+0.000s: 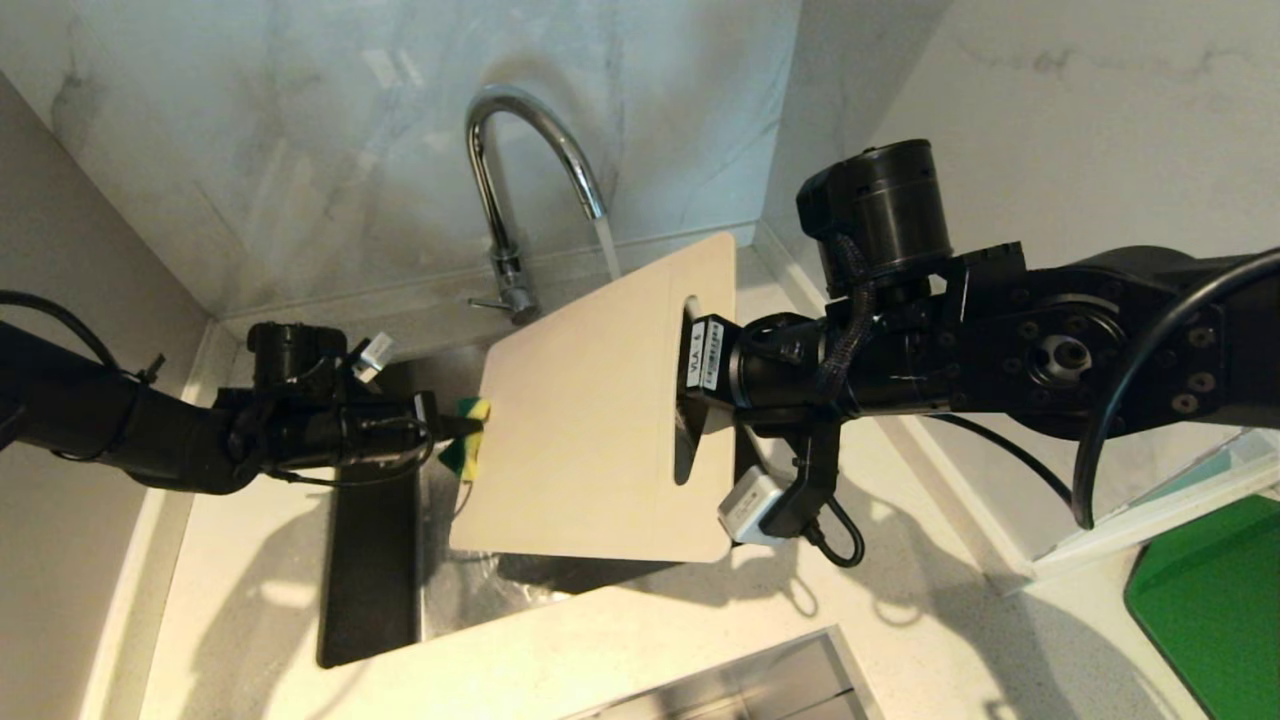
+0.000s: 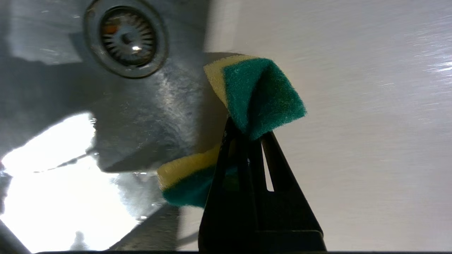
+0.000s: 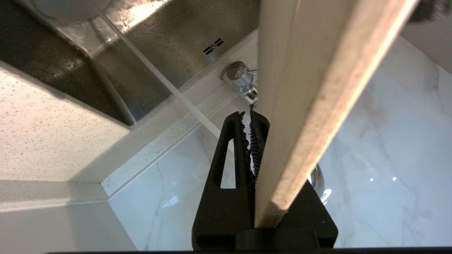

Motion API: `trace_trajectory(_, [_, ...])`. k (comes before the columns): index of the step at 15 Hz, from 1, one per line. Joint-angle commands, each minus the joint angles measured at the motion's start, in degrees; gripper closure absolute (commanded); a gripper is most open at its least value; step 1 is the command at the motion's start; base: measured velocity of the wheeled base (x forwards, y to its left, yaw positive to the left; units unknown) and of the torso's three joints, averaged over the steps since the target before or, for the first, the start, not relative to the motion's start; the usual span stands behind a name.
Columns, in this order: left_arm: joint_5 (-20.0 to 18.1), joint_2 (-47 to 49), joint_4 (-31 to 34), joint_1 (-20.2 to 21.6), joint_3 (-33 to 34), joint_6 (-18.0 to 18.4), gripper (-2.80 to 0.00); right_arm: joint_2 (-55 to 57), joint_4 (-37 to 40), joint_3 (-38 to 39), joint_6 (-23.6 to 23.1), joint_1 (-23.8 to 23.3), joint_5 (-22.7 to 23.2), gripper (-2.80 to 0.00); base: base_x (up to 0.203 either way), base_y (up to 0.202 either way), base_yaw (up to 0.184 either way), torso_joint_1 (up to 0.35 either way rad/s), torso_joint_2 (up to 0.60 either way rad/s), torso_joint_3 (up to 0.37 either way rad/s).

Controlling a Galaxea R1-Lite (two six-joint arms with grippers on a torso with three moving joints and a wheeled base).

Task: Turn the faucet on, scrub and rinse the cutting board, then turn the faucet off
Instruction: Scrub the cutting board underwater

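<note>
- Before me is a pale speckled stone countertop (image 1: pixel 640 640), and it meets the marble wall at 12 o'clock.
- A steel sink (image 1: pixel 470 590) is set in the countertop, a bit toward 9 o'clock from the middle.
- The faucet (image 1: pixel 505 190) stands on the countertop behind the sink, at about 11 o'clock.
- A dark green board (image 1: pixel 1215 600) lies flat on the countertop at 4 o'clock.
- At 6 o'clock I see the corner of a second steel basin (image 1: pixel 760 685).
</note>
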Motion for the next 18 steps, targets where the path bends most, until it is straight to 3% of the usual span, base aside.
trace_trajectory(1, [0.0, -6.5, 1.5, -3.1, 0.4, -1.5, 0.0, 0.2, 0.1, 0.0, -0.9, 0.0, -0.1, 0.0, 0.0, 0.0, 0.0, 0.0, 0.0, 0.0])
trace_trajectory(4, [1.0, -13.0, 2.8, -11.8, 3.6, -3.2, 0.0, 0.9, 0.1, -0.3, -0.8, -0.1, -0.1, 0.0, 0.0, 0.0, 0.0, 0.0, 0.0, 0.0])
trace_trajectory(6, [4.7, -17.5, 3.2, -18.7, 6.0, -3.4, 0.0, 1.2, 0.1, -0.6, -0.6, -0.1, -0.2, 0.0, 0.0, 0.0, 0.0, 0.0, 0.0, 0.0])
trace_trajectory(9, [7.8, -21.6, 11.9, -24.8, 6.1, -3.5, 0.0, 0.8, 0.1, -0.2, -0.5, -0.7, 0.1, 0.0, 0.0, 0.0, 0.0, 0.0, 0.0, 0.0])
trace_trajectory(18, [9.7, -19.6, 11.9, -22.4, 7.8, -3.8, 0.0, -0.3, 0.1, -0.5, -0.2, -1.0, -0.1, 0.0, 0.0, 0.0, 0.0, 0.0, 0.0, 0.0])
